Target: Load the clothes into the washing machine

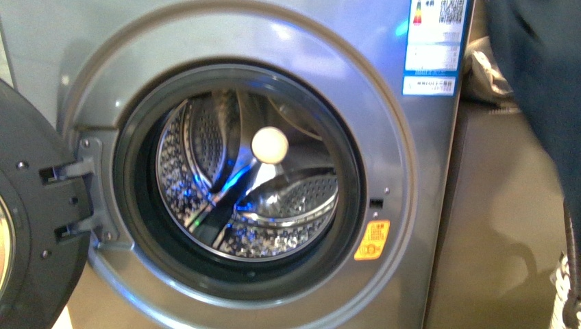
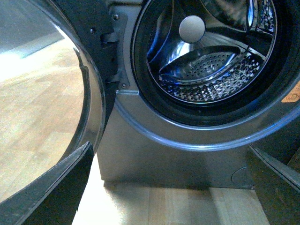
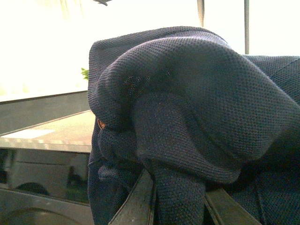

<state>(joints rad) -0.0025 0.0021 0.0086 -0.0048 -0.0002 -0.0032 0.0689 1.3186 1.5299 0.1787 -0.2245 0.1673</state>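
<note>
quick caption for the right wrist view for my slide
Right gripper clamped on a fold of the dark navy garment, which drapes over it and fills most of the frame.

The pale wooden floor (image 2: 159, 206) carries the silver-grey washing machine (image 2: 164, 159), whose base stands flat on the boards, and it stretches out in front of the machine, beneath its open door (image 1: 31, 205).

Front view soft, slightly blurred; blue glints in drum (image 1: 288, 240). Right wrist background blown out white. Left wrist: glare on door glass (image 2: 42, 93).
</note>
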